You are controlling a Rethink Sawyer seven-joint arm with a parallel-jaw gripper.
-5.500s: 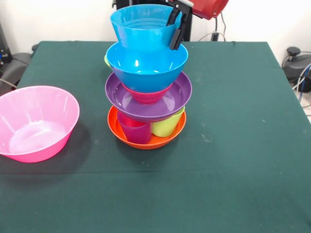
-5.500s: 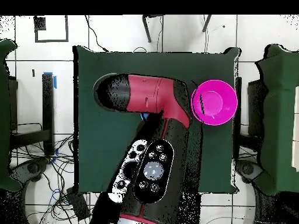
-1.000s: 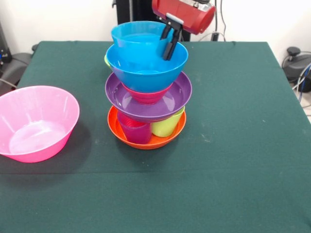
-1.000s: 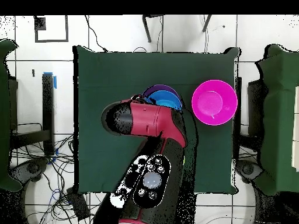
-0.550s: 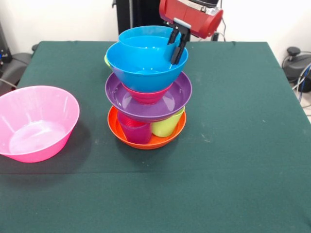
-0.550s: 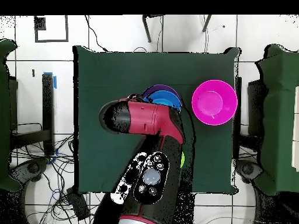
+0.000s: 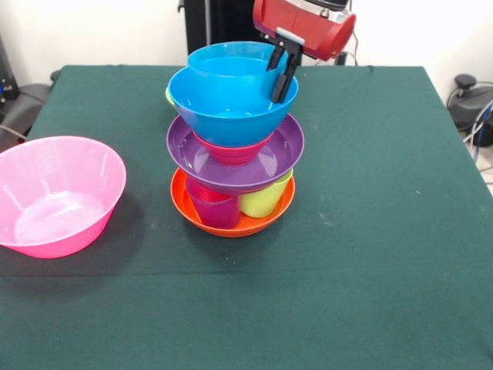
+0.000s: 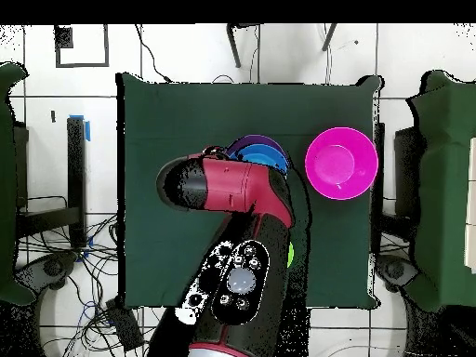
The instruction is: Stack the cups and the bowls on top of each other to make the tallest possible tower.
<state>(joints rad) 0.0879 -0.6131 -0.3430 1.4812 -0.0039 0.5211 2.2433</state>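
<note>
A pink bowl [image 7: 58,194] is seen alone at the left; the tower [image 7: 233,146] stands at the centre, with the gripper [image 7: 280,71] pinching the rim of the light blue bowl [image 7: 231,58] on top.

Left to right in the front view: the pink bowl lies well apart from the tower on the green table [image 7: 370,231]. The tower is built from an orange bowl [image 7: 231,223] holding a purple cup [image 7: 213,210] and a lime green cup [image 7: 262,200], then a purple bowl [image 7: 231,166], a red bowl [image 7: 231,150] and a blue bowl [image 7: 231,104]. The light blue bowl appears to sit off-centre toward the far side, so it is judged best centred and level before release. Counted: six bowls and two cups; a green edge behind the tower cannot be identified.
</note>
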